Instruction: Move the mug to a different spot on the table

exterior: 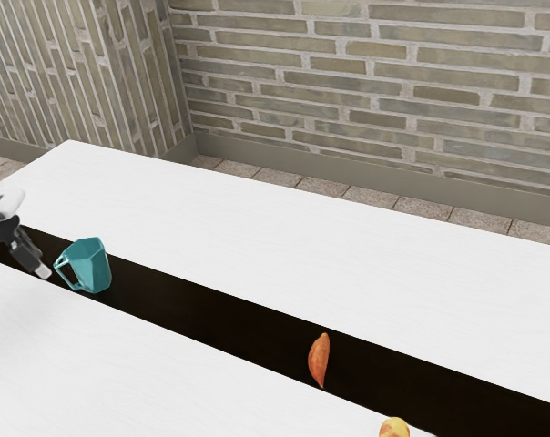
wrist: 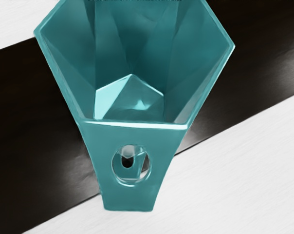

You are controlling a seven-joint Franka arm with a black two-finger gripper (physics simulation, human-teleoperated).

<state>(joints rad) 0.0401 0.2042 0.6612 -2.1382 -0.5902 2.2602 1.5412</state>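
Teal mug (exterior: 86, 264) on the dark strip of the worktop (exterior: 302, 228), handle toward the tool (exterior: 40, 269) just beside (wide or narrow: cannot tell).

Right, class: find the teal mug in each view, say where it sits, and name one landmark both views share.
Exterior view: mug at the exterior view's left, on the dark strip, beside the gripper.
Wrist view: mug seen from above, over the dark strip, its handle toward the white table.
Shared landmark: the dark strip between white surfaces.
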